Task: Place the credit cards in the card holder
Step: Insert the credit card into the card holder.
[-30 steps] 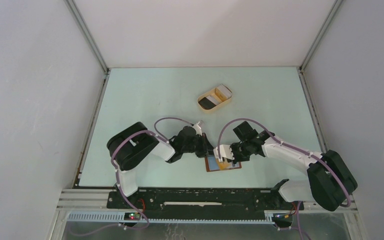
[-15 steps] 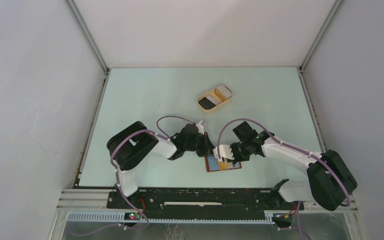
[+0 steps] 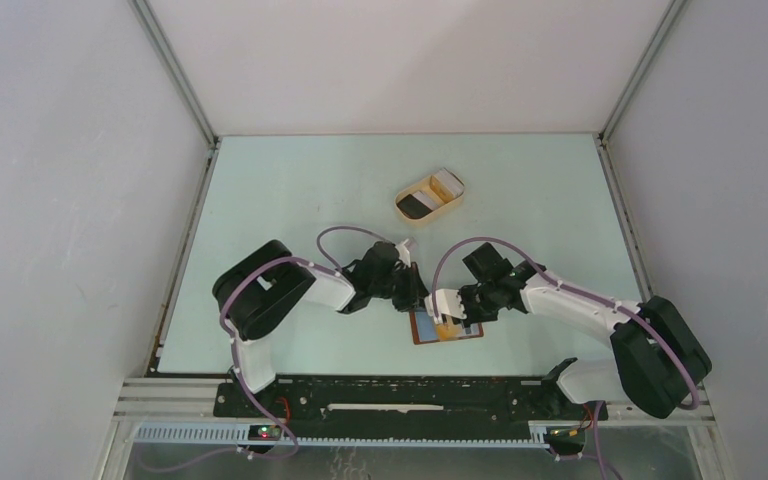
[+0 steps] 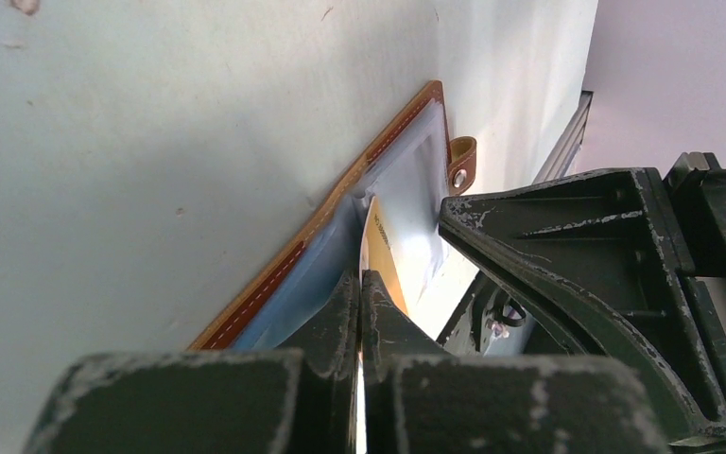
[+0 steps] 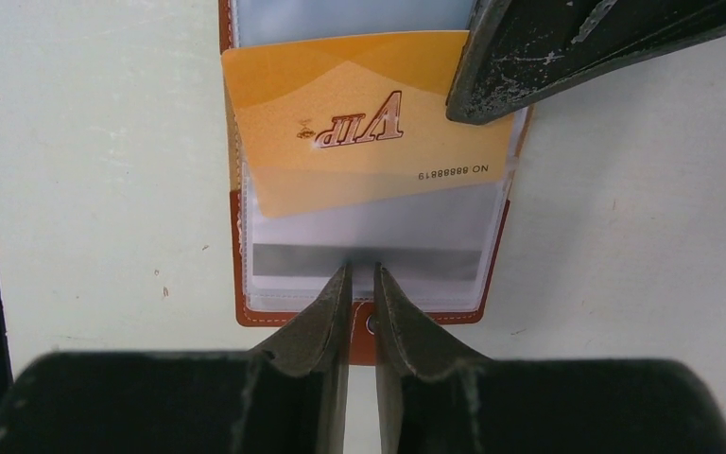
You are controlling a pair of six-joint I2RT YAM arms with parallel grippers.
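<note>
The left arm (image 3: 290, 290) folds low over the surface (image 3: 290, 190), its forearm running toward 3 o'clock in the top view. It ends at the 10 o'clock corner of the card holder (image 3: 420, 335). The right arm (image 3: 580, 305) stretches from its base toward 9 o'clock, wrist bent down over the holder's 12 o'clock edge. The two wrists nearly meet there.

The holder lies open and flat near the arms, at 6 o'clock from the beige tray (image 3: 401, 211). An orange card (image 5: 340, 161) sits partly inside a clear sleeve (image 5: 369, 227), its printed end sticking out.

The left jaws are closed tight, tips at the lifted sleeve and right beside the orange card's edge. Whether they pinch either one I cannot tell.

The right jaws stand a narrow slit apart, tips on the sleeve's edge by the closing tab (image 4: 461, 163). Nothing is seen between them.

A black card (image 3: 417, 204) and a pale card (image 3: 447, 183) lie in the tray, well apart from the arms.

Against the frame a second ago, the left wrist and its cable loop have crept slightly toward 2 o'clock, closer to the right wrist. The right arm has edged slightly toward 9 o'clock. Holder, orange card and tray lie where they were.
</note>
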